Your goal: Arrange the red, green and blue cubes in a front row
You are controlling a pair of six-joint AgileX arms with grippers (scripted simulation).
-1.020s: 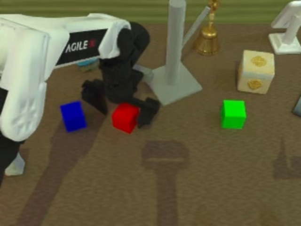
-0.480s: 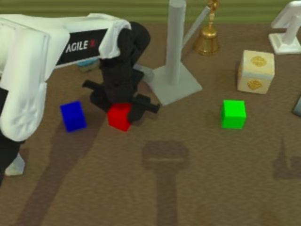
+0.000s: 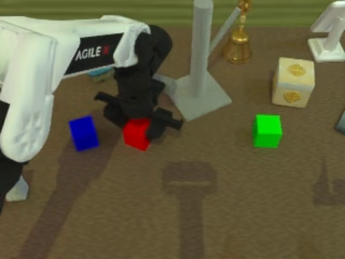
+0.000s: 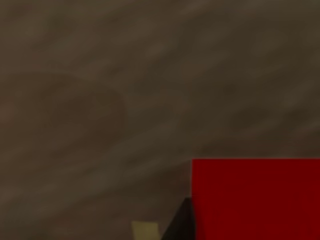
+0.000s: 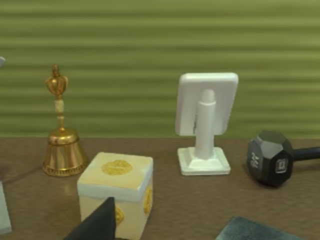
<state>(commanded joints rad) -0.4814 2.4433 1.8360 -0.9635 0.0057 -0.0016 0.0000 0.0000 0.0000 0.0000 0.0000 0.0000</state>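
My left gripper (image 3: pixel 138 124) reaches down over the red cube (image 3: pixel 136 137) in the left half of the table and is shut on it, a black finger on each side. In the left wrist view the red cube (image 4: pixel 255 200) fills one corner, with one dark finger (image 4: pixel 182 222) pressed against its side. The blue cube (image 3: pixel 83 133) sits on the table just left of the gripper. Far to the right lies the green cube (image 3: pixel 267 130). My right arm is out of the top view; one dark finger (image 5: pixel 102 220) shows in its wrist view, holding nothing.
A grey pole on a square base (image 3: pixel 200 91) stands just behind and right of the red cube. A gold bell (image 3: pixel 237 46), a cream box with gold emblems (image 3: pixel 292 82) and a white stand (image 3: pixel 327 32) occupy the back right. A black dumbbell (image 5: pixel 270 159) lies near the white stand.
The left gripper's fingers, spread wide around the red cube a second ago, have closed on it. The cube shifted slightly left. Blue and green cubes have not moved.
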